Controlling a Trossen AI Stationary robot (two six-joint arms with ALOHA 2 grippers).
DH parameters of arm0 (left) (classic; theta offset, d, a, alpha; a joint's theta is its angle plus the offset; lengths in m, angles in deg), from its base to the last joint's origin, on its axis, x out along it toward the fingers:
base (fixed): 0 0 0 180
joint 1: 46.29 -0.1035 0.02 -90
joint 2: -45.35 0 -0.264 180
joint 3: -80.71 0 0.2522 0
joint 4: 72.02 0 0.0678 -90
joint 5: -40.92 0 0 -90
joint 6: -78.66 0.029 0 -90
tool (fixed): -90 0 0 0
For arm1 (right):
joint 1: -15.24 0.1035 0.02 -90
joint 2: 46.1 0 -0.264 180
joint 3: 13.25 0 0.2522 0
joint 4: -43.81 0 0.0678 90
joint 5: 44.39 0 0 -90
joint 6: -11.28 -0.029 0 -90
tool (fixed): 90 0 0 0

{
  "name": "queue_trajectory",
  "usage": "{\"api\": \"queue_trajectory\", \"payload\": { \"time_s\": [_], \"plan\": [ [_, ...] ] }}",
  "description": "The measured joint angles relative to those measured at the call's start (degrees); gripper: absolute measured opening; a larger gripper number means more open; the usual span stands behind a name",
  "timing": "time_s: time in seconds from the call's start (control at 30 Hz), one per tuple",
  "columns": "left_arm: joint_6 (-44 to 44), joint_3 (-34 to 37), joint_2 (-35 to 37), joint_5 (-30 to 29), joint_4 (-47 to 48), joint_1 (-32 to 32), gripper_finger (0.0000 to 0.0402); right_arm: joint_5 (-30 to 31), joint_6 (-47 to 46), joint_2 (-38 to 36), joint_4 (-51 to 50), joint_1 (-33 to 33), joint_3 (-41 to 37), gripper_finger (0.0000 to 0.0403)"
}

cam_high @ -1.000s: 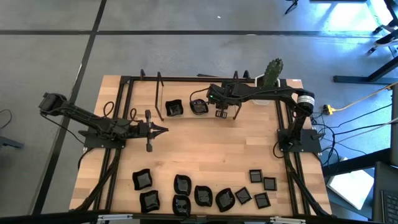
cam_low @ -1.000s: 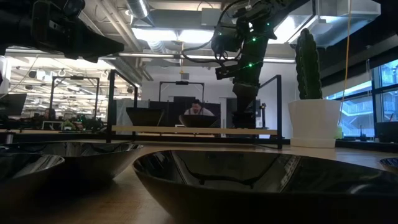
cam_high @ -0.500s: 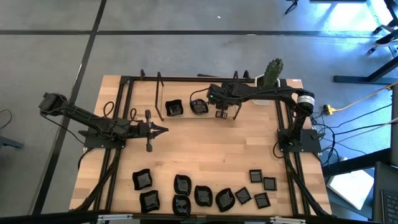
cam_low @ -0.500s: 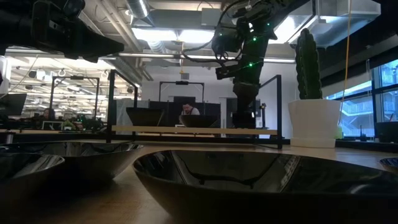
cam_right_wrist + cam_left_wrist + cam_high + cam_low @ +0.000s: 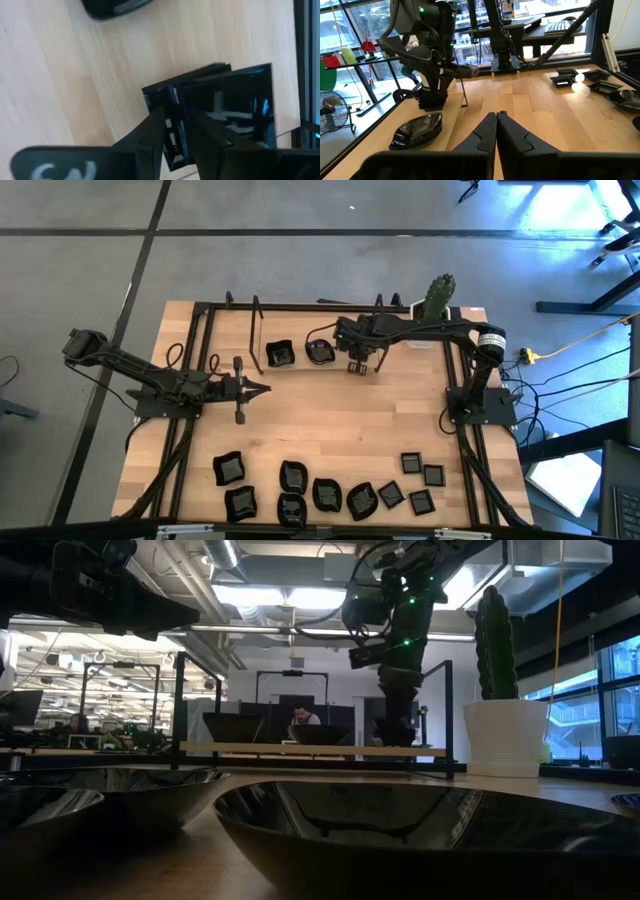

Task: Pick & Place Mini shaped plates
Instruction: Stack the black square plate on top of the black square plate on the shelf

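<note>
At far side of pale wooden table [image 5: 330,415], right gripper [image 5: 356,366] hung low over small flat square glossy black plate [image 5: 240,107] — fingers [image 5: 157,130] straddled its rim, slightly parted; grip uncertain. Two more black dishes [image 5: 281,354] lay just beside, near black frame. Remaining mini black plates [image 5: 325,492] sat clustered along near edge. Left gripper [image 5: 262,388] waited mid-table, fingers pressed together, empty.

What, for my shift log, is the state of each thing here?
left pincer, shut, empty, above the table's left.
right pincer, down at the square plate; grip unclear.
square plate, at the right pincer's tip, far side of table.
two placed plates, resting flat near far rail.
other plates, lying loose along near edge.
cactus pot, upright, far right corner.
</note>
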Motion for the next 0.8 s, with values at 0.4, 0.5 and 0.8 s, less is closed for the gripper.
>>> {"api": "queue_trajectory", "payload": {
  "time_s": [0.4, 0.5, 0.8],
  "plan": [
    [0.0, 0.0, 0.0, 0.0, 0.02, 0.0, 0.0007, 0.13, -0.31, -0.04, -3.45, 0.48, 5.0, 0.0086],
    [0.41, 0.0, -0.02, 0.0, 0.02, 0.0, 0.0008, 0.92, 0.25, -0.04, -5.42, 0.87, 7.11, 0.0086],
    [1.29, 0.0, -0.01, 0.0, 0.04, -0.01, 0.0005, 11.92, 5.76, 0.01, 0.32, -1.18, 8.09, 0.0086]
  ]
}}
